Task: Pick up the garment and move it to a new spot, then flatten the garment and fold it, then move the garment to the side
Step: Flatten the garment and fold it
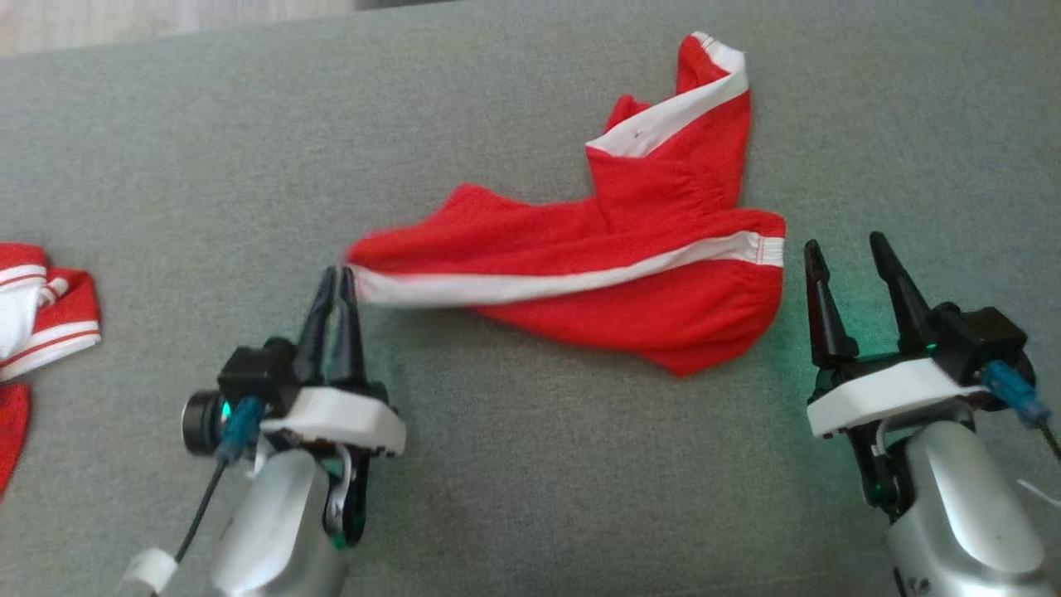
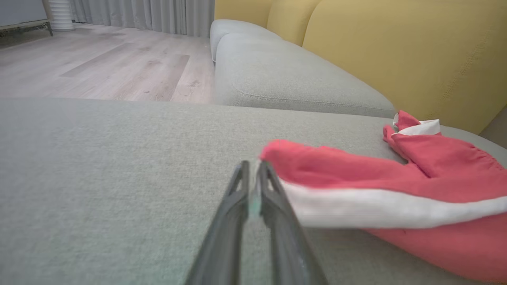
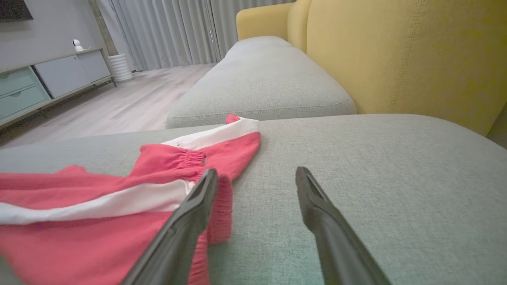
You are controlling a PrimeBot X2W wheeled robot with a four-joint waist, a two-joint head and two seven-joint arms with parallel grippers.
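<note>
Here, surface: a grey woven sofa seat (image 1: 530, 464), flat and wide, running across the whole head view.
Room: a yellow backrest (image 2: 396, 51) rises behind the seat; a second grey cushion (image 3: 257, 87) continues the sofa beyond a seam. Past it lie a pale wood floor (image 2: 99, 67), grey curtains (image 3: 166, 31) and a low sideboard (image 3: 39, 83) with pale green and grey fronts.
Garment: the red garment (image 1: 597, 249) with white stripes lies crumpled on the seat between the two grippers. One end points up the head view; a long white stripe runs along its length to the corner on the robot's left.
Other cloth: a second red-and-white piece (image 1: 41, 315) sits at the left edge of the head view, well apart from the garment.
Edges and free room: bare grey fabric stretches below the garment and to its left. The seat's far edge drops to the floor.
Left gripper (image 1: 338, 274): fingers drawn together, tips at the striped left corner of the garment. The cloth touches them, but I cannot tell whether any is caught between.
Right gripper (image 1: 845, 242): fingers spread wide, holding nothing, just beside the garment's right end; in the right wrist view one finger crosses in front of the elastic hem.
</note>
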